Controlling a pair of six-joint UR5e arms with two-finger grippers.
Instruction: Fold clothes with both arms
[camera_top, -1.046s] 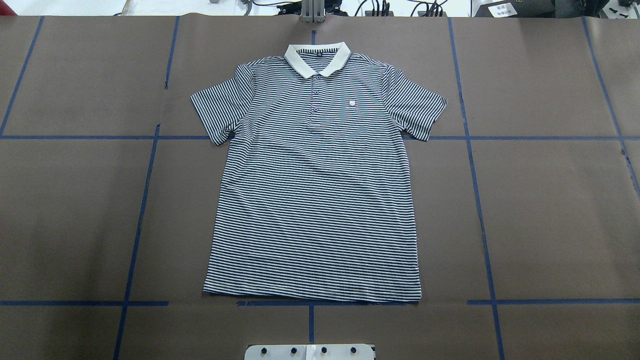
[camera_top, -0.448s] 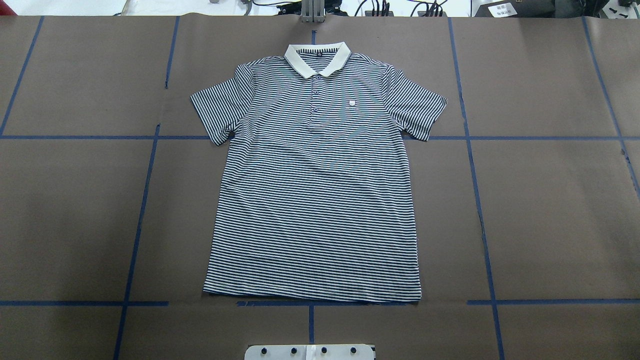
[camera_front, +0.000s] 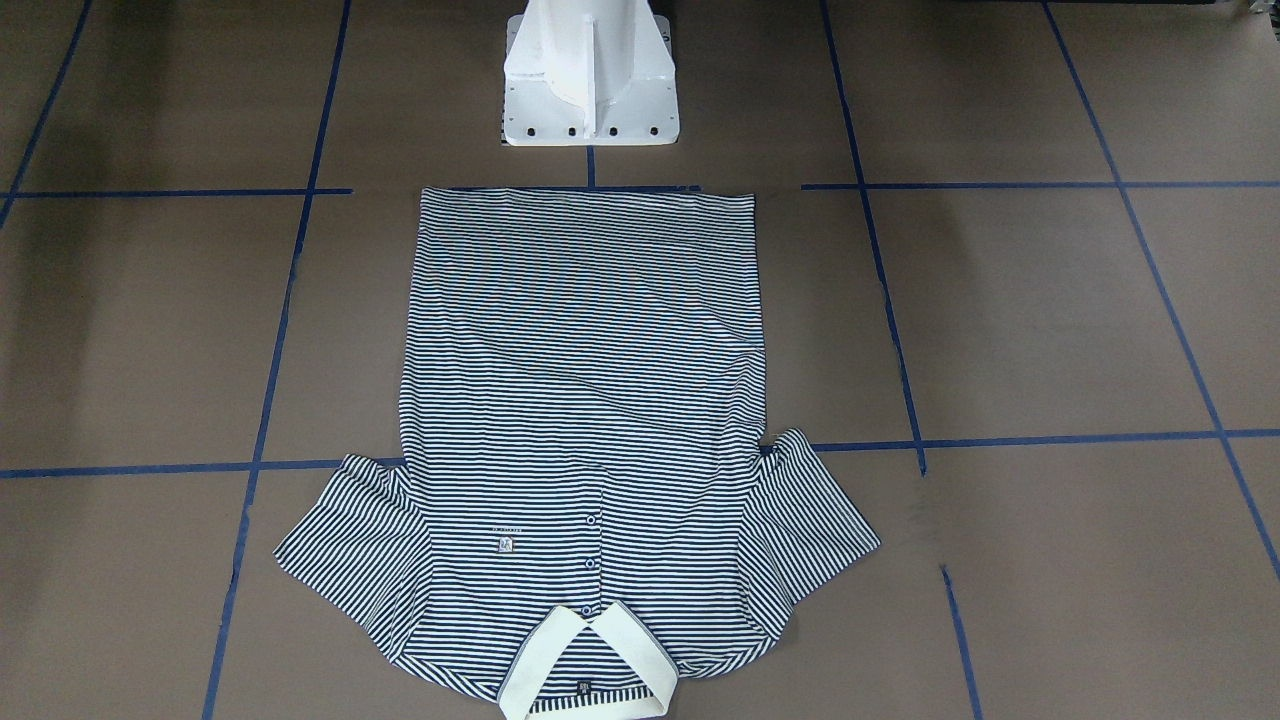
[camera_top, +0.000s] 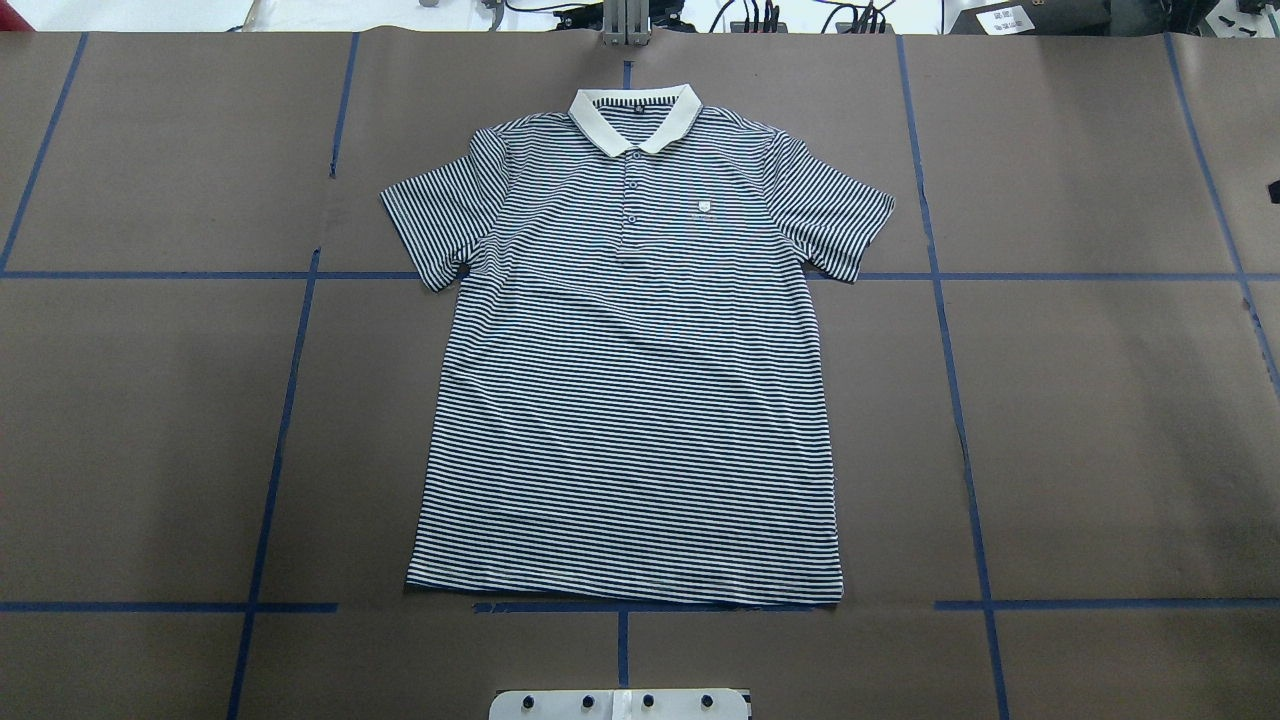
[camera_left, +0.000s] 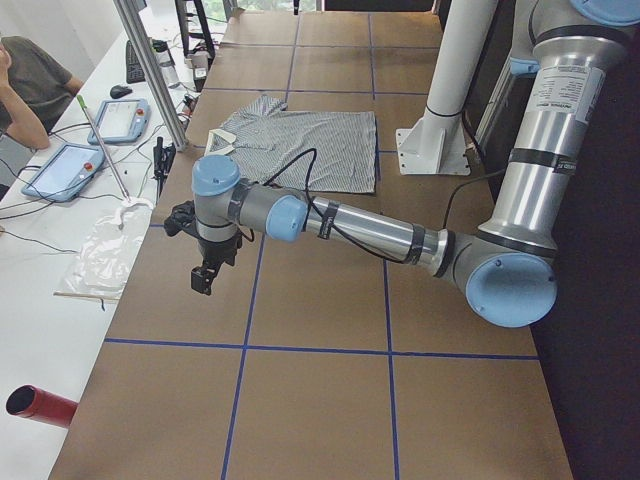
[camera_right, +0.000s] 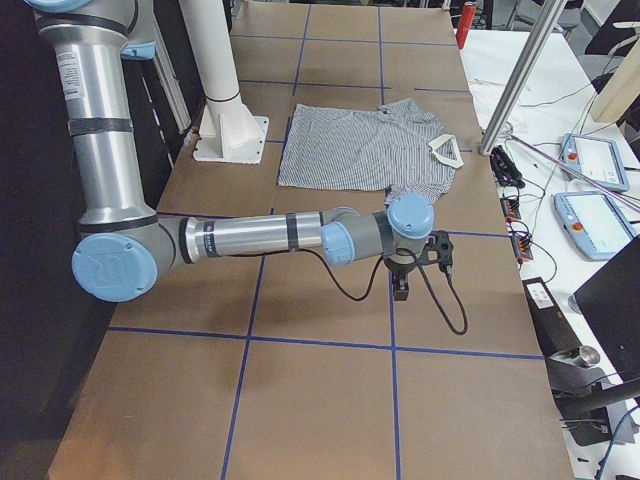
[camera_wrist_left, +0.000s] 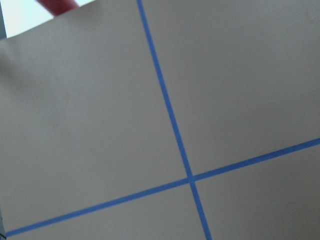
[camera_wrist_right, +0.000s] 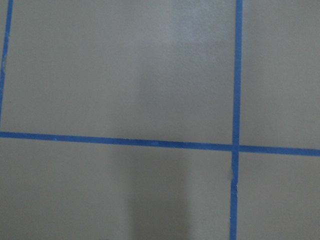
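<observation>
Exterior left view, left of centre: left gripper hangs clear of the table; jaw spread cannot be told, likewise for right gripper.

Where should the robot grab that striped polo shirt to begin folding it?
Probably the left sleeve and right sleeve, each approached from its own outer side. The polo shirt lies flat, face up, sleeves spread outward, so their free edges are the easiest cloth to pinch.
</observation>
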